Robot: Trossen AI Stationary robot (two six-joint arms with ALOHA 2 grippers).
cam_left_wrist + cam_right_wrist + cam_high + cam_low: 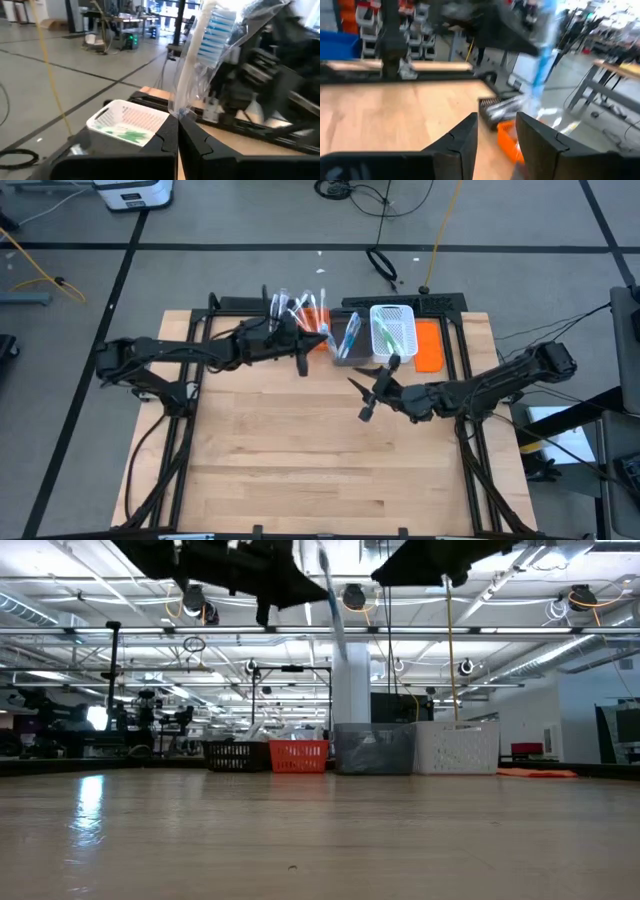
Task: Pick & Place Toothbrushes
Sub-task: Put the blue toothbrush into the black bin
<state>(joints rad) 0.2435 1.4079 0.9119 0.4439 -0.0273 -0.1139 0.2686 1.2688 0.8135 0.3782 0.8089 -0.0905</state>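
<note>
**High view: a toothbrush held aloft over the bins**

High view shows our left gripper point(318, 337) at the back of the table point(300, 470), over the row of bins, its fingers pressed together on a white toothbrush with blue bristles point(207, 37) in a clear wrapper. In the left wrist view the brush rises from the closed fingertips with its long axis roughly upright and the head uppermost. Our right gripper point(372, 395) hangs over bare wood nearer the middle, jaws spread and holding nothing. More toothbrushes point(290, 305) sit bunched at the orange bin point(318, 320) behind the left gripper; green ones lie in the white basket point(393, 330), with a grey bin point(347, 338) between. We judge the coming move turns on that upright axis: the basket lies just beyond and below the pinched end, on the right gripper's side, so the left arm is the one placed to lower the brush into a bin
</note>
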